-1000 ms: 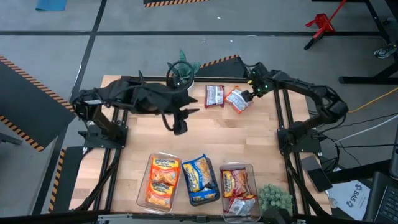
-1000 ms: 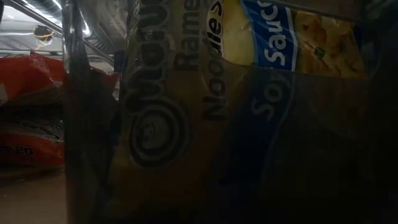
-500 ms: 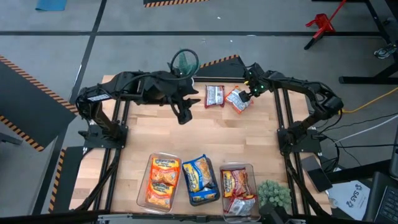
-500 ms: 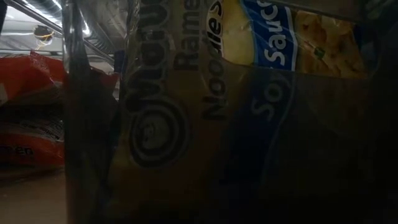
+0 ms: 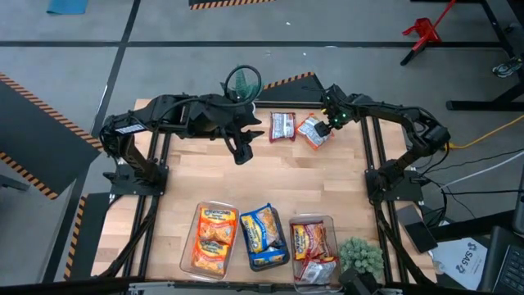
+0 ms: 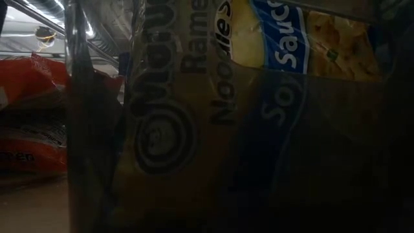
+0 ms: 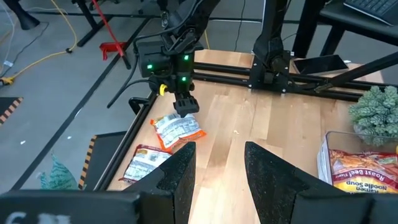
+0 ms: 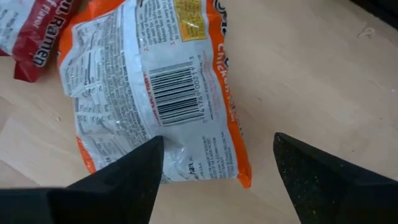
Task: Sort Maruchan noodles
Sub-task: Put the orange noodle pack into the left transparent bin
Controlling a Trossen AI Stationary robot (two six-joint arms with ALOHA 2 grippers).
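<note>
Wooden table (image 5: 278, 176), three clear bins (image 5: 211, 238), spiky green plant (image 5: 361, 257), possibly a red stand (image 5: 422, 31)

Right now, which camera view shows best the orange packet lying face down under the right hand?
The right wrist view: the orange packet fills it, barcode up, between the open fingers of the right hand. The high view shows it small; the left wrist view shows it farther off. The low view does not show it.

Wooden table (image 5: 270, 176) — two loose packets (image 5: 282, 126), three bins (image 5: 312, 221).
</note>
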